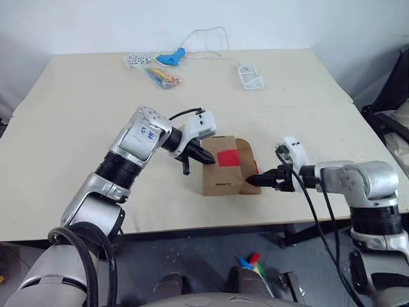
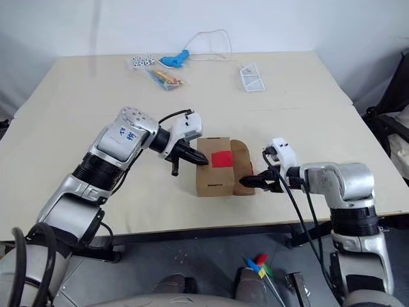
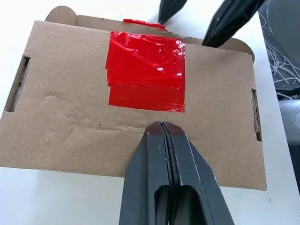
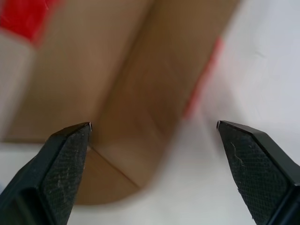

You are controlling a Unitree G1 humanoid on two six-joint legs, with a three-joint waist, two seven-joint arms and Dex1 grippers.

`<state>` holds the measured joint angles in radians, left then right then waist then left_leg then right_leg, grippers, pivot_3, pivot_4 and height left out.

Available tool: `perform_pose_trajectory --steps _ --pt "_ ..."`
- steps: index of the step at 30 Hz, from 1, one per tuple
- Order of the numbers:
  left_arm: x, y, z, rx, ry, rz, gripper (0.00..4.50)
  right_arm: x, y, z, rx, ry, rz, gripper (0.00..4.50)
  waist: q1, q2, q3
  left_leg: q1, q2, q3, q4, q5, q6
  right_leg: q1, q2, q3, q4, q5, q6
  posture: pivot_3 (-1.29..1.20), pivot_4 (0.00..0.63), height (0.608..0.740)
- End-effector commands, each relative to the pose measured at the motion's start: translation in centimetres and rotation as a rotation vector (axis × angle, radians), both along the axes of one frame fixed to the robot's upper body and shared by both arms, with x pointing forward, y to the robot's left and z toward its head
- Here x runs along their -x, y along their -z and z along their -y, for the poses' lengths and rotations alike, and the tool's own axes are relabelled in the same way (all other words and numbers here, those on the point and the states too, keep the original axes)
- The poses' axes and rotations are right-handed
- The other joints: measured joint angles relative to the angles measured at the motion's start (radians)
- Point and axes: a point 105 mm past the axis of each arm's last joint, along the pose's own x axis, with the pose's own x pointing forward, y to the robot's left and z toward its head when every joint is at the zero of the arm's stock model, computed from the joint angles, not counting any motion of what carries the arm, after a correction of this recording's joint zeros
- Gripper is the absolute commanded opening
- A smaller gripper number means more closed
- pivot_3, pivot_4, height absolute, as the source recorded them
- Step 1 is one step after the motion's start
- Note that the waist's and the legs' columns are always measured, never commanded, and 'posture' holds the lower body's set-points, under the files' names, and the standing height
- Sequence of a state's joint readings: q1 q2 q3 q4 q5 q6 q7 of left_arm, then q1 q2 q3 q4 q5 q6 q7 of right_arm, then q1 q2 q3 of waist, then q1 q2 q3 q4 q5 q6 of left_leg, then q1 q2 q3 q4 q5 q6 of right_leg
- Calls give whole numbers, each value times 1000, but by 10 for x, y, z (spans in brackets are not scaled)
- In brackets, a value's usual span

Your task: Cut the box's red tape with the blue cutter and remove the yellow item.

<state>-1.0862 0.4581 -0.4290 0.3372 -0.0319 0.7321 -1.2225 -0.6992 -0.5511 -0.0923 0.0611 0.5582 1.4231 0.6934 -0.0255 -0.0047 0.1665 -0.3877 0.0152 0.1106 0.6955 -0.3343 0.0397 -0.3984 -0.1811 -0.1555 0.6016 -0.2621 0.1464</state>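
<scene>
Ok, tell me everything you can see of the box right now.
The box is a small brown cardboard carton lying flat near the table's front edge. Its top flap is down, with slots near both ends and a rounded flap sticking out on the right. The wrinkled red tape is already cut. The shut left claw hovers at its left side; the open right claw is at the right flap. Contact is unclear.
</scene>
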Motion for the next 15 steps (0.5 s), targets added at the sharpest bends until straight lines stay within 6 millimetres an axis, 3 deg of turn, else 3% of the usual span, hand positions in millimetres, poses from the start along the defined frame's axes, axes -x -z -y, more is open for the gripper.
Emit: perform_pose_trajectory --steps 1,9,15 --pt "7 31 -8 -81 -22 -95 0 -6 -6 -3 -105 6 -44 4468 -1 0 0 0 0 0 0 0 0 0 0 0 0 0 0 0 150 740" --pt "14 30 -10 -83 -13 -106 0 -22 -10 -25 -254 -38 -115 4468 -11 1 0 1 0 1 -1 0 0 0 0 1 0 0 0 0 150 740" --pt "18 30 -14 -92 -14 -112 0 -36 -3 -25 -242 -27 -109 4468 -17 1 0 2 0 2 -2 0 -1 0 1 2 0 0 0 0 150 740"
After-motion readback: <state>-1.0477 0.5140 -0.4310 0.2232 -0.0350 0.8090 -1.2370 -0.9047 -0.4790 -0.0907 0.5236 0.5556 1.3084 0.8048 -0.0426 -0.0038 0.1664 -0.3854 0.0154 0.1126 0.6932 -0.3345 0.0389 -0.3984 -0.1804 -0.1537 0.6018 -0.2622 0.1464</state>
